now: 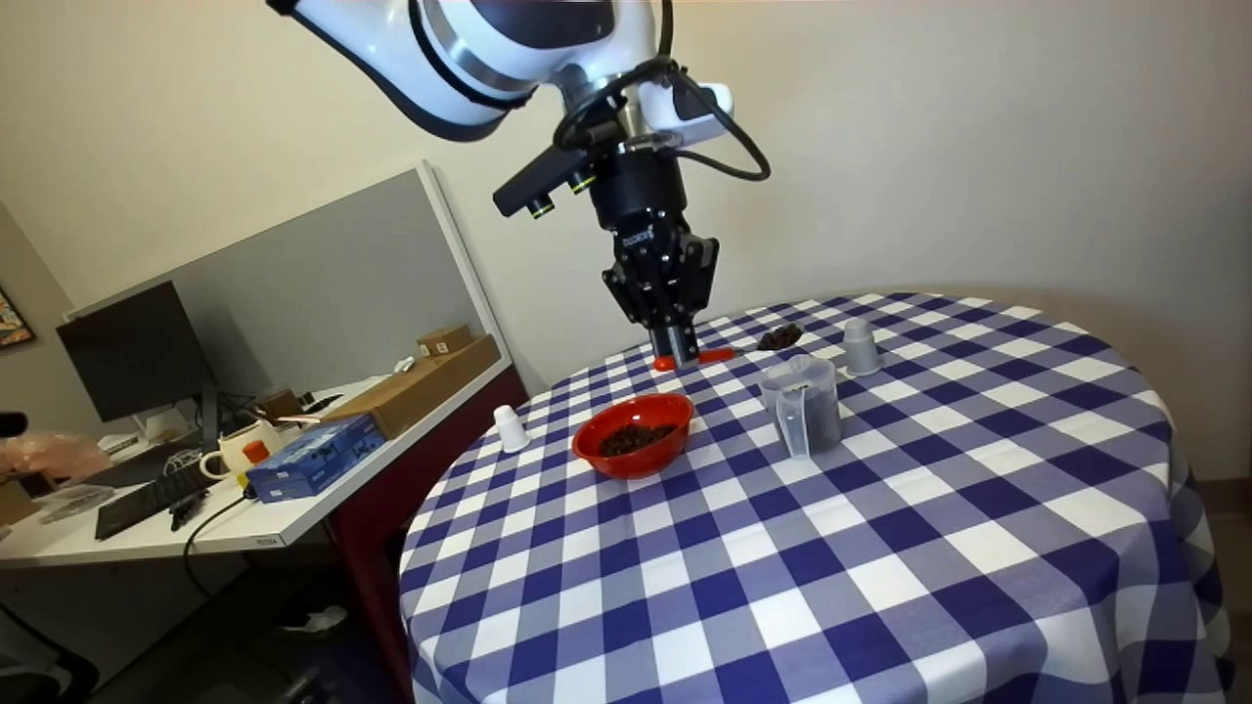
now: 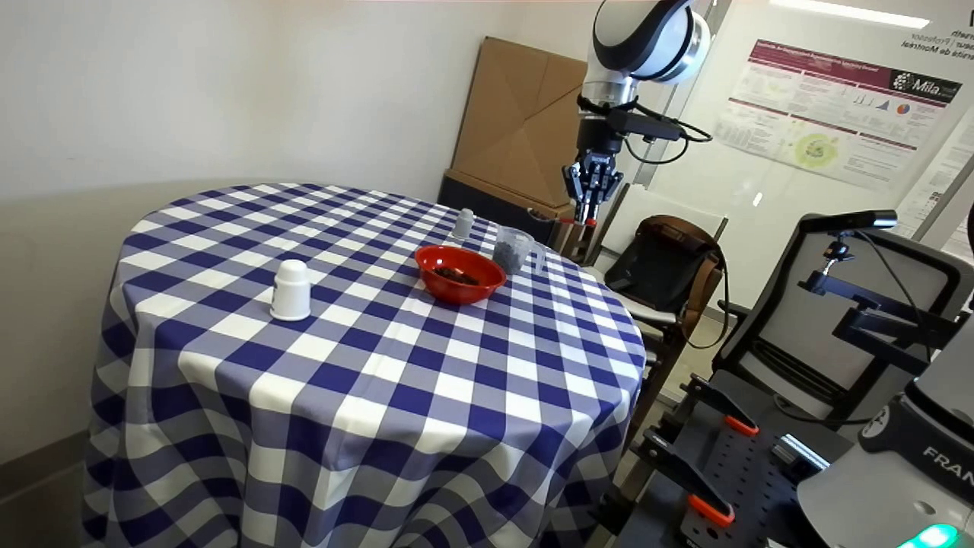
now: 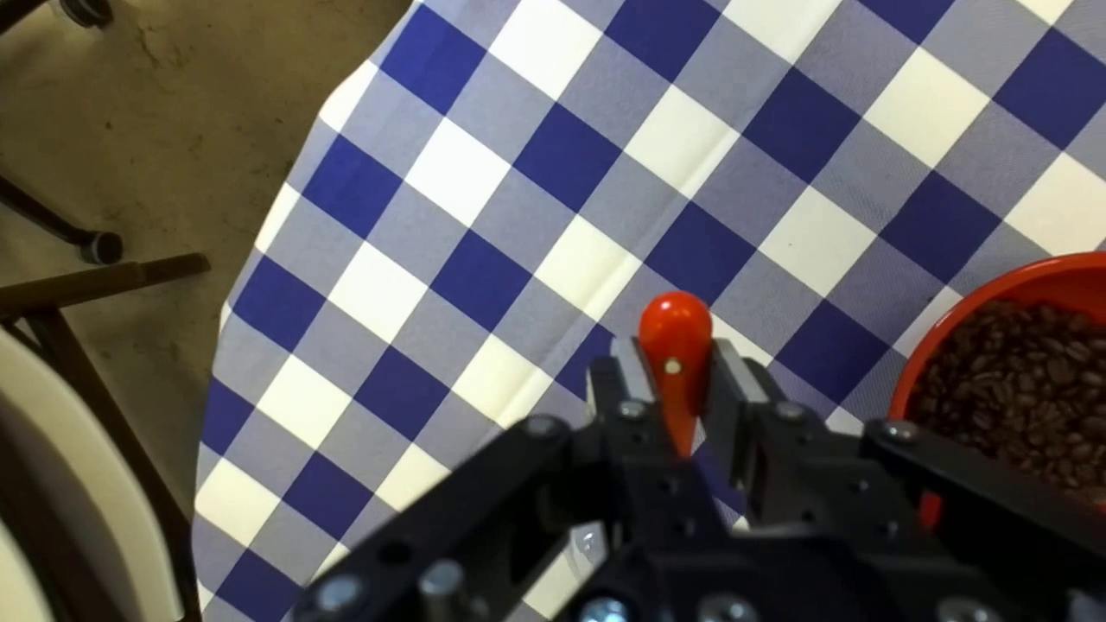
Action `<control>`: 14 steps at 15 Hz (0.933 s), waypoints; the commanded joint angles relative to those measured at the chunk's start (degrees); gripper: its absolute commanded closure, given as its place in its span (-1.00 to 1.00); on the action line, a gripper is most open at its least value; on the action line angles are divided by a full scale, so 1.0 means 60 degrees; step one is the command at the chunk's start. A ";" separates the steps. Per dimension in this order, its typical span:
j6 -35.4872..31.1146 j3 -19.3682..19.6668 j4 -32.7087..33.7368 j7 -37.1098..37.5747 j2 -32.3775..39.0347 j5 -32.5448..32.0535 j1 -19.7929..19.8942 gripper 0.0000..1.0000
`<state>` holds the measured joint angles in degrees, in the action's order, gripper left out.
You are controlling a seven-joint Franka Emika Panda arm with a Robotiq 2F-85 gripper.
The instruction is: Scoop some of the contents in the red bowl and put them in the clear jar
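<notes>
The glossy red bowl [image 1: 636,467] stands on the table with dark brown beans in it; it also shows in an exterior view [image 2: 456,294] and at the right of the wrist view [image 3: 976,302]. The clear jar [image 1: 825,411], a jug with a handle, stands beside it with dark contents [image 2: 510,255]; in the wrist view the gripper mostly hides it. My gripper [image 1: 677,352] is shut on the red handle of a spoon [image 1: 719,355], above the table [image 2: 586,217] [image 3: 676,367]. The spoon's head, heaped with dark beans, is above and behind the jar in an exterior view. The handle's end [image 3: 676,333] points up in the wrist view.
A white shaker [image 1: 510,428] stands to one side of the bowl, and a grey-white shaker [image 1: 861,347] stands close to the jar. A checked cloth [image 1: 880,587] covers the round table. A chair with a bag [image 2: 670,259] stands by the table. A cluttered desk [image 1: 264,518] is nearby.
</notes>
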<state>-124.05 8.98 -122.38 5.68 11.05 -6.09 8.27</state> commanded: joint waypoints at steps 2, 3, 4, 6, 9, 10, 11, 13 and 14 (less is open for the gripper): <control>0.0520 -0.0011 0.0872 -0.0023 0.0516 0.0238 0.0017 0.78; 0.0565 -0.0019 0.0957 0.0056 0.0623 0.0195 -0.0016 0.78; 0.0625 -0.0015 0.1048 0.0108 0.0716 0.0153 -0.0034 0.78; 0.0755 0.0020 0.1203 0.0269 0.0918 -0.0063 -0.0100 0.78; 0.0944 0.0060 0.1396 0.0449 0.1171 -0.0289 -0.0179 0.78; 0.1007 0.0066 0.1462 0.0506 0.1238 -0.0346 -0.0193 0.78; 0.1080 0.0090 0.1539 0.0611 0.1314 -0.0471 -0.0221 0.78; 0.1227 0.0120 0.1707 0.0790 0.1428 -0.0669 -0.0257 0.78; 0.1312 0.0138 0.1789 0.0886 0.1472 -0.0799 -0.0279 0.78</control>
<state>-119.11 8.96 -114.70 8.49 18.38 -8.66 7.70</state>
